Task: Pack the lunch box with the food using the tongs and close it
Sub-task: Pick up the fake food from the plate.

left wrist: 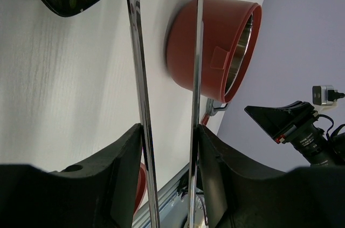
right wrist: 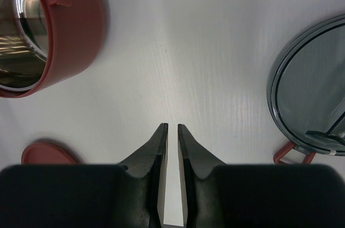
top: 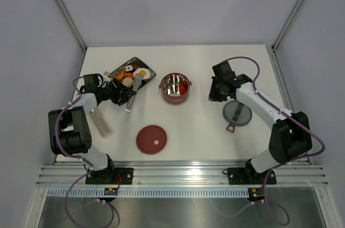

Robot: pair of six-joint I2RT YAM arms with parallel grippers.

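Note:
The silver tongs (top: pixel 134 89) are pinched between my left gripper's (top: pixel 122 95) fingers. Their two arms (left wrist: pixel 138 71) run forward, slightly apart, and their tips are over the black tray, at the fried egg. That left gripper (left wrist: pixel 170 131) is part open around both arms. On the tray lies the food: a fried egg (top: pixel 142 73), a beige lump (top: pixel 127 82) and orange bits (top: pixel 131 68). The dark-red lunch box (top: pixel 174 88) stands open, with an orange-red piece (top: pixel 184 85) inside. My right gripper (top: pixel 213 97) hovers to the right of the box (right wrist: pixel 81 28), its jaws (right wrist: pixel 172 126) a narrow slit apart and empty.
A round dark-red lid (top: pixel 151 139) lies flat on the table in front of the lunch box. A grey lid with a red loop (top: pixel 237 113) lies beside the right arm. A pale slim object (top: pixel 101 123) lies by the left arm.

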